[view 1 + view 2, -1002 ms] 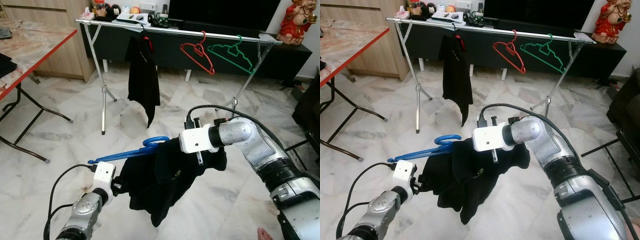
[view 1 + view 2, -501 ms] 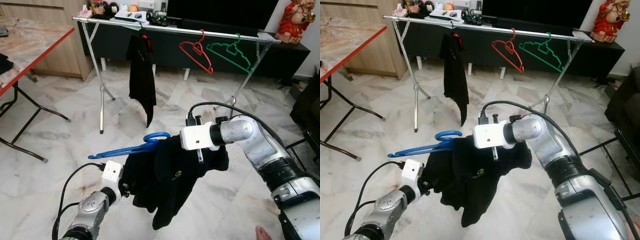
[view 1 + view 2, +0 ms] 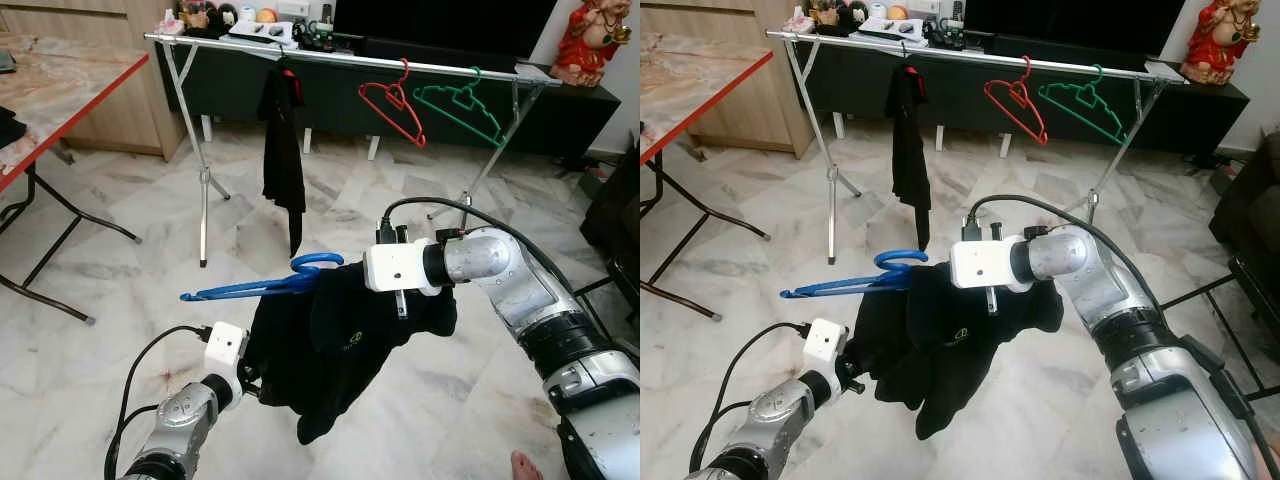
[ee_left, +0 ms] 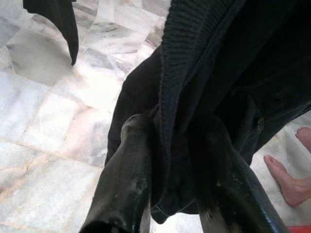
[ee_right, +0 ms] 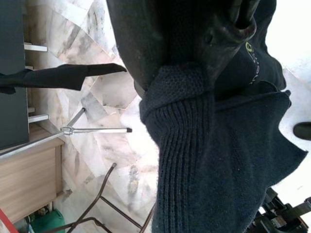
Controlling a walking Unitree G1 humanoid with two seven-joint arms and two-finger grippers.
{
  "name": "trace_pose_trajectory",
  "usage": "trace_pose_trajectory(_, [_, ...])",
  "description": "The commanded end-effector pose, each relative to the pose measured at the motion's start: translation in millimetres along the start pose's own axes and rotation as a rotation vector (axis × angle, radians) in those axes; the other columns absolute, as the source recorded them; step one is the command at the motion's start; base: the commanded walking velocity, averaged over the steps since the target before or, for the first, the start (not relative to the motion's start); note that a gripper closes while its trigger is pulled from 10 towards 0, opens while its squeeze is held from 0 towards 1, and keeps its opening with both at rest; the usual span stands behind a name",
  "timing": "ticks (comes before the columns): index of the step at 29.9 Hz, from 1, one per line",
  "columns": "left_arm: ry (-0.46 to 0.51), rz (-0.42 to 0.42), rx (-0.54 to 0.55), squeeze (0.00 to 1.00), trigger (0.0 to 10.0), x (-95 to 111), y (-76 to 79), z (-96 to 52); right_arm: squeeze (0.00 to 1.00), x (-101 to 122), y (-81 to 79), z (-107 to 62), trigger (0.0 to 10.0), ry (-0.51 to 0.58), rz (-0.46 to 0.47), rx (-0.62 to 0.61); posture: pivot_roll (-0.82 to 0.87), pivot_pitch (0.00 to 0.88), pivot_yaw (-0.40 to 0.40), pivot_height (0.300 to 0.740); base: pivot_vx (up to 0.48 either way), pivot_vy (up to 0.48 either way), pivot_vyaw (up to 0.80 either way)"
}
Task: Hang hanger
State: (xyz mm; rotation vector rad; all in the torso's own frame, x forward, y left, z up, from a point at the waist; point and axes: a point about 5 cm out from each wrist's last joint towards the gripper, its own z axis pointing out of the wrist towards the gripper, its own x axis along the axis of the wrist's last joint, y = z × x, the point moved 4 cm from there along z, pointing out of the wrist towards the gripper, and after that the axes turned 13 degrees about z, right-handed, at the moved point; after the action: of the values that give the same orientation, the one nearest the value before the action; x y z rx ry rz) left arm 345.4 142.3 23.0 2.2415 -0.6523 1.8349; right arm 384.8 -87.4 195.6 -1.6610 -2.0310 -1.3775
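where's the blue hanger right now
In the head views the blue hanger sits mid-frame, poking left out of the black shirt held by the right gripper.

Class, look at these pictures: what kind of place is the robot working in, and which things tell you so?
Most likely a home living room used for drying laundry: a marble tile floor, a metal clothes rack carrying a black garment and two empty hangers, and a dark TV console behind it.

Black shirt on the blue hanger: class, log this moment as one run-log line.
left gripper: open around black shirt's edge | right gripper: shut on black shirt | blue hanger: in shirt, unhung | clothes rack: ahead
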Motion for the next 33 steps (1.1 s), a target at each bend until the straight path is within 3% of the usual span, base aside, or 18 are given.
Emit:
trace_pose_trajectory(1, [-0.007, -0.018, -0.014, 0.00, 0.0, -4, 5.2, -0.2, 0.00, 9, 15.6, -10.1, 0.0, 0.031, 0.002, -0.061, -0.08, 0.123, -0.083, 0.740, 0.000, 0.000, 0.00])
trace_pose_trajectory(26, [-0.023, -0.021, -0.014, 0.00, 0.0, -6, 7.5, 0.5, 0.00, 13, 23.2, -12.8, 0.0, 0.049, 0.011, -0.091, -0.08, 0.123, -0.086, 0.740, 0.000, 0.000, 0.00])
trace_pose_trajectory(31, [-0.104, 0.016, 0.053, 0.00, 0.0, -18, -1.4, -3.4, 0.00, -1, 16.3, -14.2, 0.0, 0.029, 0.045, -0.082, -0.08, 0.122, -0.092, 0.740, 0.000, 0.000, 0.00])
trace_pose_trajectory(33, [-0.152, 0.031, 0.098, 0.00, 0.0, -26, -8.6, -7.9, 0.00, -19, 2.2, -15.8, 0.0, 0.009, 0.092, -0.046, -0.07, 0.123, -0.093, 0.740, 0.000, 0.000, 0.00])
